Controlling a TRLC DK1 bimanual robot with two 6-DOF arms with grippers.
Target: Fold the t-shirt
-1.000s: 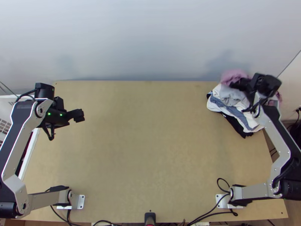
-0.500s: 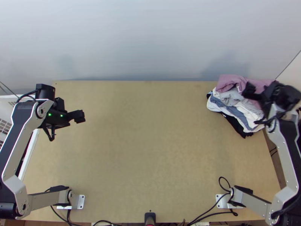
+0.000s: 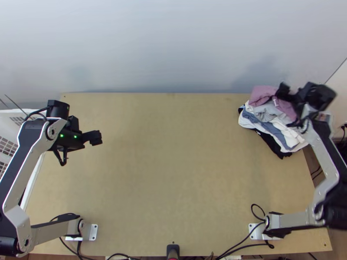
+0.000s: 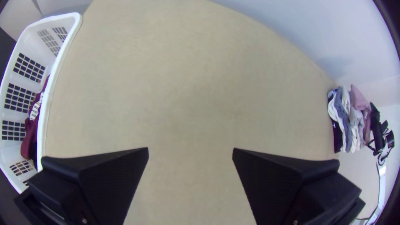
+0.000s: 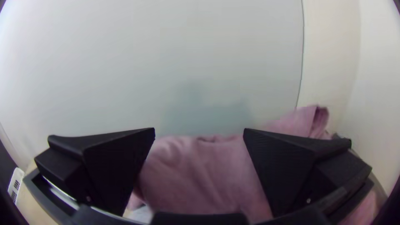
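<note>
Pink cloth [image 3: 262, 93], which seems to be the t-shirt, lies bunched on top of a pile of clothes [image 3: 290, 136] at the far right corner of the wooden table [image 3: 173, 173]. Under it I see grey cloth [image 3: 263, 112], white cloth with a blue-grey part, and at the bottom black cloth [image 3: 277, 151].

The right gripper [image 3: 284, 92] is at the pink cloth, close to the pale wall [image 3: 173, 47]. Its 2 fingers are spread wide, and in the right wrist view the pink cloth appears between and behind them. I cannot tell if they touch it.

The left gripper [image 3: 94, 138] is above the left part of the table, well apart from the pile. Its 2 fingers are also spread, with nothing between them but the view of the table surface.

Beside the left edge of the table stands a white basket [image 4: 49, 93], and inside is maroon cloth [image 4: 30, 135] with pale print.
</note>
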